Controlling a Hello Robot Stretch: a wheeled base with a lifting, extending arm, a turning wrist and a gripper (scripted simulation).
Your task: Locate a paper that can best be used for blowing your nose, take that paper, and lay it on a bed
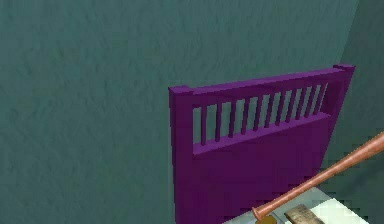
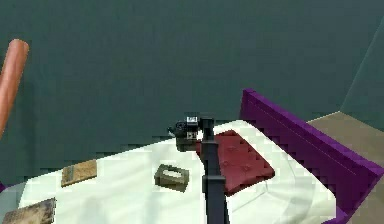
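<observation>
- Right half of the forward view: the bed's purple slatted end board (image 1: 255, 140) stands against the teal wall (image 1: 90, 90). A reddish bat (image 1: 330, 180) runs diagonally across the lower right corner.
- Arm side view, centre: the arm (image 2: 213, 185) rises from the bottom edge over the bed (image 2: 130, 160). The gripper (image 2: 183, 133) sits at the sheet's far edge, just left of the dark red pillow (image 2: 240, 160).
- Jaw state isn't readable. The bed edge is right behind the gripper's far end, so I can't tell whether it holds anything.
- A small olive box (image 2: 171, 177) lies flat on the white sheet. It's likely the tissue item, but shape alone doesn't confirm that.
- Key relation: the olive box is below and slightly left of the gripper in the frame, just left of the arm. Its long axis runs roughly left-right.
- If that's the paper, it's already on the bed. If not, any set-down spot is the bare sheet around it.
- Lower left: a book (image 2: 78, 172) and a second book (image 2: 30, 210). The bat shows at the left edge (image 2: 12, 80).
</observation>
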